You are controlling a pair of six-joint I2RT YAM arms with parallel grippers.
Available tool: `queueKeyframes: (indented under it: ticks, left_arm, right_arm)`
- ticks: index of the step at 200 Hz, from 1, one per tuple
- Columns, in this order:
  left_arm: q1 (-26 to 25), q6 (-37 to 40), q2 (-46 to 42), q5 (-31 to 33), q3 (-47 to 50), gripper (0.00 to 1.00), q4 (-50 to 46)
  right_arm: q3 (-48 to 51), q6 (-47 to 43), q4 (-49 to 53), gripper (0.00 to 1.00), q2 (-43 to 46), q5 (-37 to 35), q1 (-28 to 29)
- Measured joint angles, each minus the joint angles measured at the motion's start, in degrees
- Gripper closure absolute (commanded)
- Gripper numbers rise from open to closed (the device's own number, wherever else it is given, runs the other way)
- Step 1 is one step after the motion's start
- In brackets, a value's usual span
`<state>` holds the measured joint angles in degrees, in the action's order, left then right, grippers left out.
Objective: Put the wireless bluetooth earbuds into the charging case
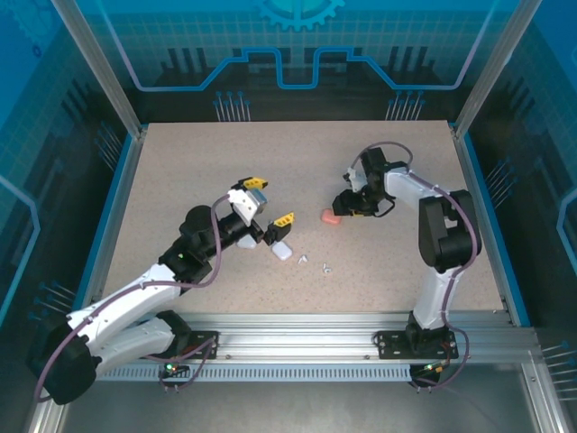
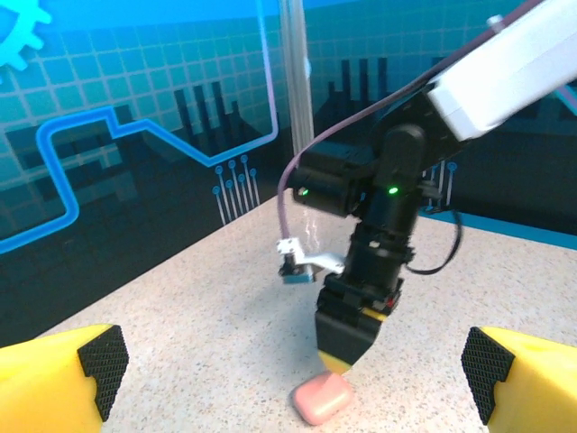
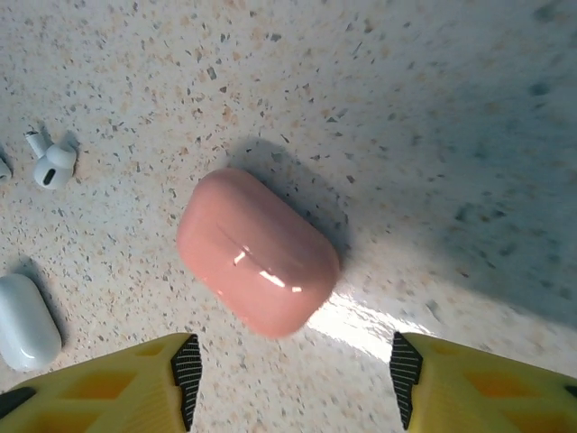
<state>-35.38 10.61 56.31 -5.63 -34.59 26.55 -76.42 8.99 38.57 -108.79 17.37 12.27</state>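
Earbuds point(image 1: 304, 258) lie on the counter point(image 1: 180, 162) near its middle, just right of a white case point(image 1: 282, 252) by the wide-open left claw point(image 1: 267, 200). From the left wrist, the right claw point(image 2: 344, 354) hangs over a pink case point(image 2: 321, 398). The right wrist shows its fingers point(image 3: 117, 388) spread, released, the pink case lying free

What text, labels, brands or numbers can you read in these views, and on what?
No readable text anywhere.
pink case: plain glossy shell, no print.
white case: no marking visible.
earbud: too small to show any marking.
back wall: a gear and circuit-line graphics, no letters or numbers.
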Motion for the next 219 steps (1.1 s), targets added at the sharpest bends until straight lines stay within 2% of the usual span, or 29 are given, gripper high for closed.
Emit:
queueKeyframes:
  ticks: [38,69,90,122,153,188,219]
  left_arm:
    - [6.56,-8.13,0.20,0.94,-1.20,0.01,-2.38]
    - [14.67,-15.82,0.13,0.92,-1.25,0.01,-4.46]
    - [19.15,-19.26,-0.83,0.92,-1.31,0.01,-7.93]
    - [24.35,-22.32,-3.52,0.92,-1.40,0.01,-13.46]
    - [27.80,-24.39,-6.78,0.94,-1.36,0.01,-16.35]
    - [29.49,-26.01,-8.37,0.92,-1.14,0.01,-17.77]
    - [29.99,-26.67,-8.92,0.92,-0.87,0.01,-18.84]
  right_arm:
    - [0.04,-0.28,2.86,0.24,8.11,-7.28,2.78]
    - [0.04,1.11,5.73,0.15,12.55,-13.64,12.04]
    - [-1.03,2.73,9.07,0.11,12.55,-16.90,19.34]
    - [-8.26,4.76,15.85,0.06,7.28,-20.70,28.48]
    - [-17.27,5.20,20.87,0.03,-0.61,-23.41,34.82]
    - [-25.75,5.16,24.83,0.03,-9.53,-25.14,39.19]
    - [-31.54,5.09,28.11,0.03,-15.67,-26.01,40.41]
